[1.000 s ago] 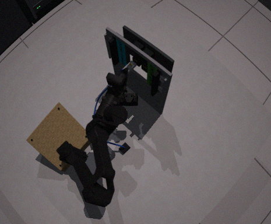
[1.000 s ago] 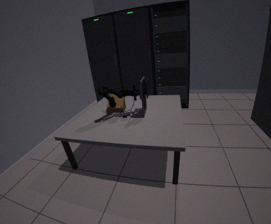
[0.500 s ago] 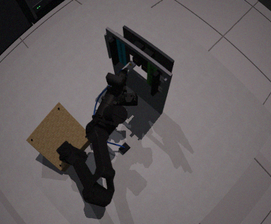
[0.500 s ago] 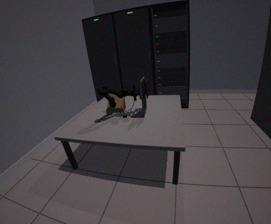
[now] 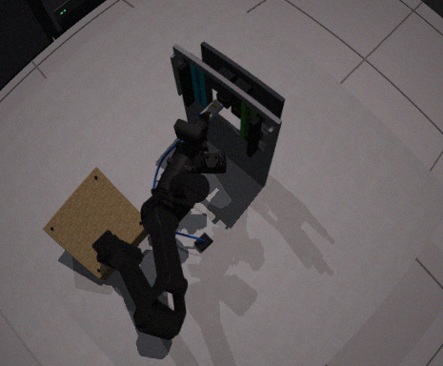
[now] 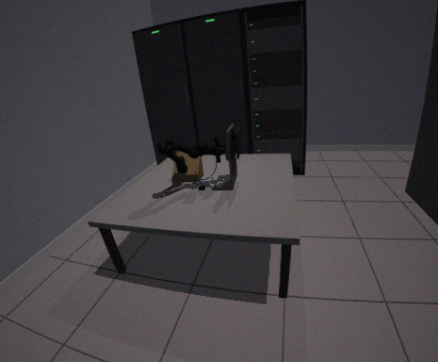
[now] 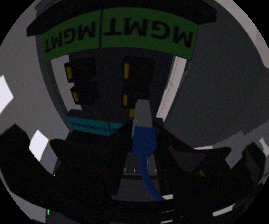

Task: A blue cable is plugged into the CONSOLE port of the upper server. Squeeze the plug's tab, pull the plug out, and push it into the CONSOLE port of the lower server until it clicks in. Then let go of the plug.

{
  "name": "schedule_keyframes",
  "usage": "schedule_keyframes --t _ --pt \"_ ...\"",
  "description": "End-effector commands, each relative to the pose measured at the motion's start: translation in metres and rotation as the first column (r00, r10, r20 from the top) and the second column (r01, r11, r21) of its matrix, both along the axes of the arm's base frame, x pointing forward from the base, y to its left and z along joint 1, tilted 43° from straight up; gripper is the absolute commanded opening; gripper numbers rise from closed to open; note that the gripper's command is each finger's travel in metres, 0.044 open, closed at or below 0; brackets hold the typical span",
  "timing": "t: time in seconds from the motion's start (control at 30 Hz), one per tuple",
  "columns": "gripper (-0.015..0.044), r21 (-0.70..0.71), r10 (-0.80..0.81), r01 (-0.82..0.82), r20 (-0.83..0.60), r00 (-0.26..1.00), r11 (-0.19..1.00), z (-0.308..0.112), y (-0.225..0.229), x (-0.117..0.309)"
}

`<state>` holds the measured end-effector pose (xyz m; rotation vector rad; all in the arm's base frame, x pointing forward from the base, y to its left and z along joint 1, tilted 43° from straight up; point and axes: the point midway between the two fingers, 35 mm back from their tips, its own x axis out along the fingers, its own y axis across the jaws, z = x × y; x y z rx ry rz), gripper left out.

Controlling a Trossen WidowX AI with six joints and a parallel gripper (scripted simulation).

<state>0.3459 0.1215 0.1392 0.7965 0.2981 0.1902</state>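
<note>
Gripper (image 5: 208,115) (image 6: 220,150) (image 7: 141,124) nearly shut, gripping plug (image 5: 214,111) (image 7: 144,119) at the port block (image 7: 110,82); can't tell if seated, or which server. Prob. on the unplug/replug step: you need to confirm the port, keep tab squeezed if pulling, else push straight till click, then let go.

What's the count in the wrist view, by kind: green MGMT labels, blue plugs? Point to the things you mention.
Green MGMT labels (image 7: 73,37) (image 7: 149,31): 2
Blue plug (image 7: 144,141), between the gripper's (image 7: 144,131) fingers: 1
Total: 3
</note>
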Motion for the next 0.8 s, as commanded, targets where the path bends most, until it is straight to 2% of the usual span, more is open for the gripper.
schedule_keyframes --t 0.0,0.77 --pt "0.0 0.006 0.005 -0.005 0.007 1.0 1.0 0.0032 0.0007 -0.0003" --pt "0.0 0.005 0.006 -0.006 0.008 1.0 1.0 0.006 0.0003 -0.0003"
